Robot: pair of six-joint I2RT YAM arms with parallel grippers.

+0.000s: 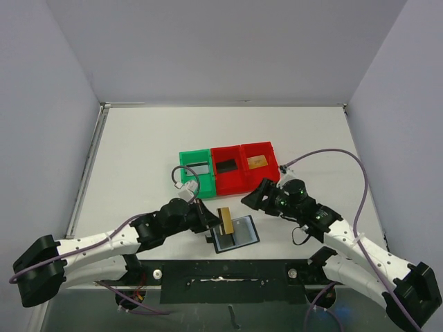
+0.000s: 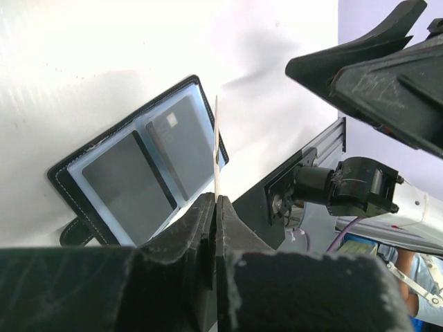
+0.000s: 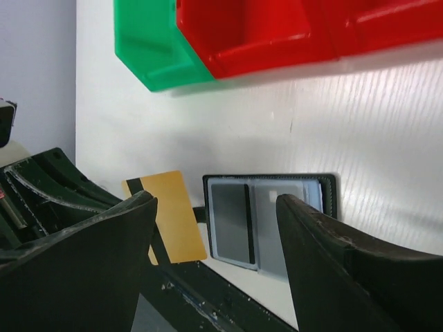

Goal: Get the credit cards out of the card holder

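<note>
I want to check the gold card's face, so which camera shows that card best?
The right wrist view: the gold card faces the camera, its dark stripe visible. The left wrist view shows only its thin edge, pinched in the left gripper. The top view shows it small.

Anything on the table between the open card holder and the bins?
No: only bare table between the card holder and the bins, clearest in the right wrist view.
</note>
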